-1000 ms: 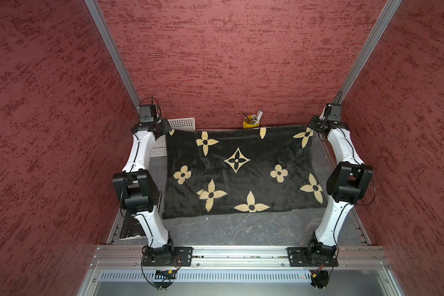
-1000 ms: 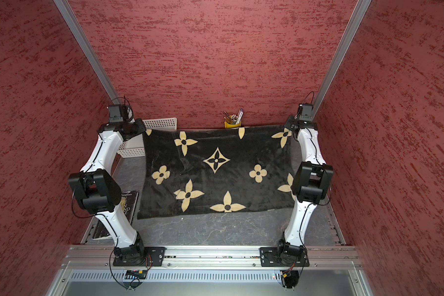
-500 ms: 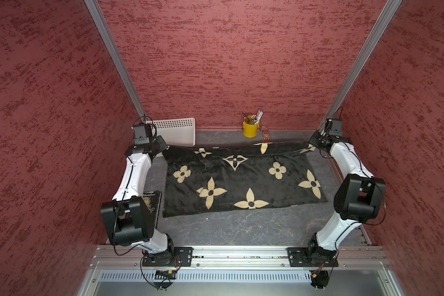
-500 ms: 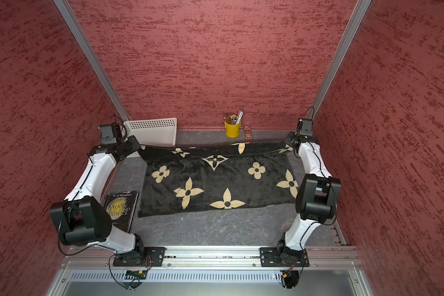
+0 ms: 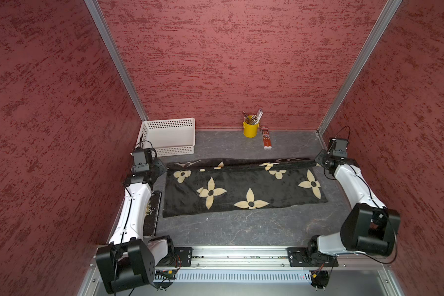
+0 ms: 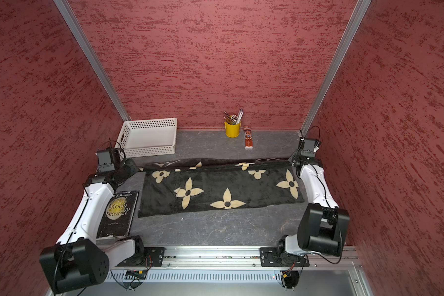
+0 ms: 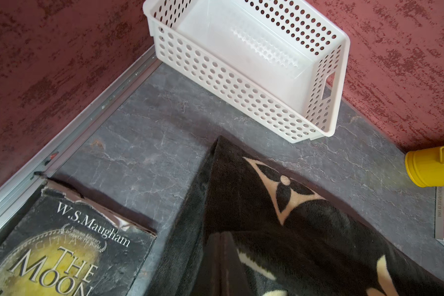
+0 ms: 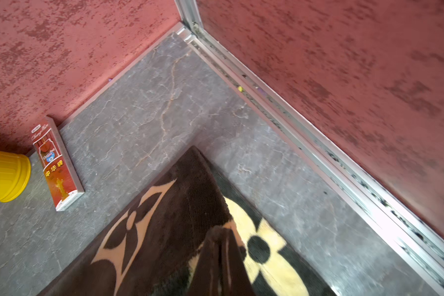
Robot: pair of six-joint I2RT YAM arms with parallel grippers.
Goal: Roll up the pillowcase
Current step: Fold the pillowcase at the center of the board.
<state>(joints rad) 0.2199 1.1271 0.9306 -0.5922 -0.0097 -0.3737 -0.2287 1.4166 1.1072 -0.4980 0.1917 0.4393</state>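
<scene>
Both clamped: left gripper [image 5: 161, 167] pinches the pillowcase [image 5: 241, 191] at its far corner just in front of the white basket [image 5: 169, 135]; right gripper [image 5: 318, 161] pinches the other far corner, well apart from basket. Pillowcase lies on table [image 5: 228, 230], far edge folded over.
</scene>
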